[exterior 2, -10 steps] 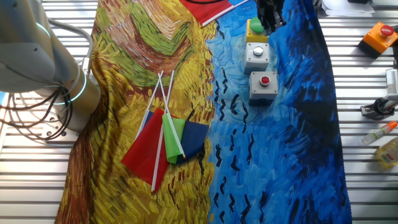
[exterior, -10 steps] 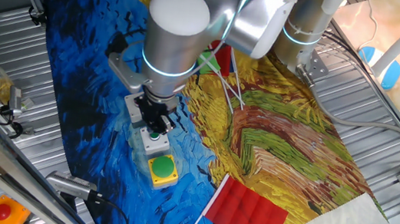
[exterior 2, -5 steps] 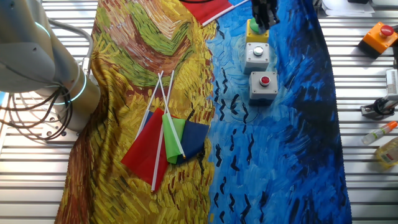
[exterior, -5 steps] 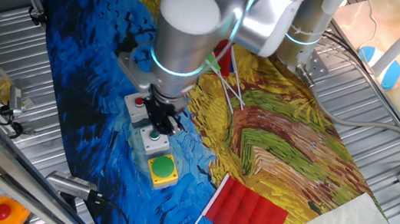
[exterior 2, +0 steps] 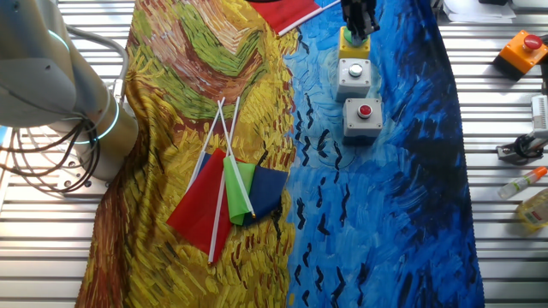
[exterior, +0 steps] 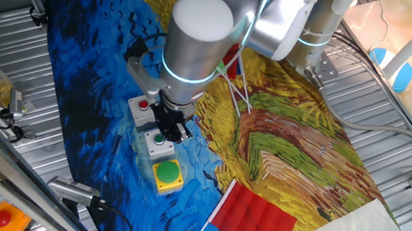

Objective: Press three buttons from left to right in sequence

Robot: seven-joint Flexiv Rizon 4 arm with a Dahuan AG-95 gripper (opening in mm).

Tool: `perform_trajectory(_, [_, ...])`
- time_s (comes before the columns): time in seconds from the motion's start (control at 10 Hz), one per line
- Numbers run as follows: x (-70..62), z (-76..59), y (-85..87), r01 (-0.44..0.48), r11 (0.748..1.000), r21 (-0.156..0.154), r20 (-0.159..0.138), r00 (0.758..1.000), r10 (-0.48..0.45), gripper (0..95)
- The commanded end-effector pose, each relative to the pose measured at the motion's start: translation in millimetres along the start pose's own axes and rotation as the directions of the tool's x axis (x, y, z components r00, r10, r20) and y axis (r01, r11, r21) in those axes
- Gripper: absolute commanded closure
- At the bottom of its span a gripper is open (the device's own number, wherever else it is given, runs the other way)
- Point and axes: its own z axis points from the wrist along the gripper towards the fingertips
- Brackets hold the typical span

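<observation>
Three button boxes stand in a row on the painted cloth. The grey box with the red button [exterior: 142, 107] [exterior 2: 363, 115] is uncovered. The grey box with the small green button [exterior: 158, 143] [exterior 2: 354, 76] is in the middle. The yellow box with the green dome [exterior: 168, 174] [exterior 2: 352, 44] ends the row. My gripper [exterior: 173, 126] [exterior 2: 360, 17] hangs fingers-down over the row, beside the middle box in one fixed view and over the yellow box in the other, where it hides part of the dome. No gap between the fingertips shows. I cannot tell if it touches a button.
An orange box with a red button [exterior: 3, 218] [exterior 2: 524, 50] sits off the cloth on the metal table. A red flag [exterior: 255, 218] lies near the yellow box. A bundle of flags [exterior 2: 231, 192] lies mid-cloth. The arm's base [exterior 2: 64, 85] stands at one side. Bottles [exterior 2: 531, 184] lie at the edge.
My gripper has moved sideways across the row towards the yellow-painted side of the cloth. The red-button box, covered before in one fixed view, now shows.
</observation>
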Motion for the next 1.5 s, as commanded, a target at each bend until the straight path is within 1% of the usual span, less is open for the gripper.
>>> perform_trajectory(0.1, [1.5, -3.1, -1.5, 0.006, 1.0, 0.006, 0.003, 1.0, -0.006, 95.0])
perform_trajectory(0.4, [1.7, -3.1, -1.5, 0.003, 1.0, 0.013, 0.003, 1.0, -0.003, 95.0])
perform_trajectory(0.6, [3.1, -4.7, -2.2, -0.015, 1.0, 0.021, -0.003, 1.0, 0.015, 95.0])
perform_trajectory(0.8, [2.4, -2.3, -0.9, -0.04, 0.999, 0.016, -0.007, 0.999, 0.04, 95.0])
perform_trajectory(1.0, [1.9, 1.1, 2.8, -0.048, 0.999, 0.015, -0.002, 0.999, 0.048, 95.0])
perform_trajectory(1.2, [1.7, 0.4, 2.7, -0.053, 0.999, 0.009, -0.003, 0.999, 0.053, 95.0])
perform_trajectory(1.4, [-1.6, 3.4, 4.3, -0.06, 0.998, 0.008, -0.005, 0.998, 0.06, 95.0])
perform_trajectory(1.5, [-7.8, 0.3, 5.7, -0.063, 0.998, 0.007, -0.013, 0.998, 0.063, 95.0])
